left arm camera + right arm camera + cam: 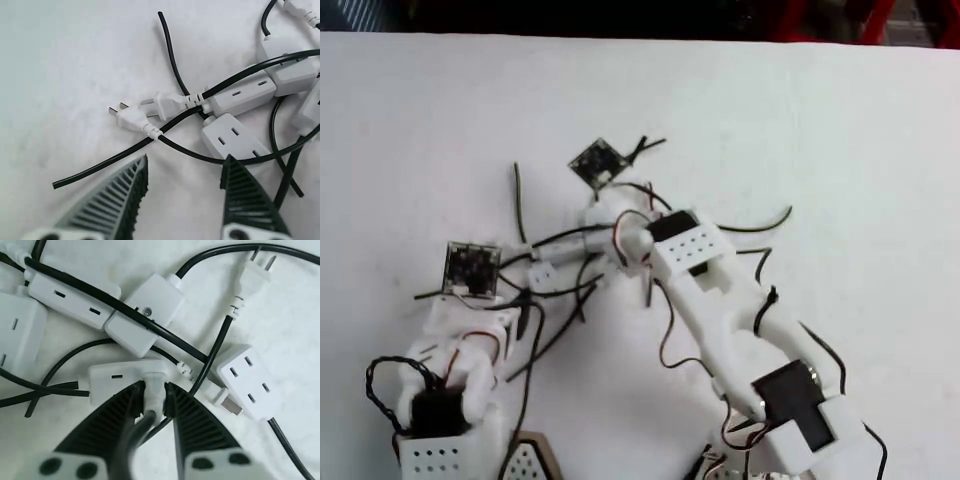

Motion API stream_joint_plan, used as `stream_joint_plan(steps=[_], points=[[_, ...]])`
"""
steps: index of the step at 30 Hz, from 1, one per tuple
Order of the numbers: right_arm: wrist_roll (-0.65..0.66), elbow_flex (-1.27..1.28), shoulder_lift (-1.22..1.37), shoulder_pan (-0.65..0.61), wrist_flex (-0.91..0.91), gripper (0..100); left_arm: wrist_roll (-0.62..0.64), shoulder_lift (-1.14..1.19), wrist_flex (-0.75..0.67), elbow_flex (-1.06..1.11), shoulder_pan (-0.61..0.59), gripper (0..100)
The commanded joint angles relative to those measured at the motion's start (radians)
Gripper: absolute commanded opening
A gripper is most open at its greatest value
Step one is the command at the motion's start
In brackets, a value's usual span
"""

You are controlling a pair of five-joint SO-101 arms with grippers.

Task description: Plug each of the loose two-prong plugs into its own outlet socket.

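Jaws of the right gripper (154,386) are being held clamped on a white plug (153,392), whose front end is being pressed against an outlet socket (112,378) lying on the white counter (295,320). The prongs are hidden, so the depth of seating cannot be told. A spare plug (252,277) is lying well beyond these jaws, near a four-slot socket (247,380). Jaws of the left gripper (186,161) are being held apart over the counter, with nothing between them. A nearer plug (132,119) and a farther plug (167,102) are lying side by side just ahead of the open jaws, untouched, with black cables (100,167) crossing beside them. A nearer socket (230,135) is lying close to one jaw tip.
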Motion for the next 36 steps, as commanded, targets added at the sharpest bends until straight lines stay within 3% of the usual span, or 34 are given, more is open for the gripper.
stream_joint_plan(steps=[1,25,30,36], points=[[0.006,-0.029,-0.001,-0.025,0.002,1.5,-0.006,-0.004,-0.025,-0.003,-0.005,24],[0.003,-0.02,0.076,0.024,0.01,1.6,-0.006,-0.004,-0.025,-0.003,-0.007,24],[-0.061,0.015,0.074,0.047,0.001,1.6,-0.006,-0.004,-0.025,-0.003,-0.007,24],[-0.071,0.138,-0.015,0.048,-0.107,1.6,-0.006,-0.004,-0.025,-0.003,-0.007,24]])
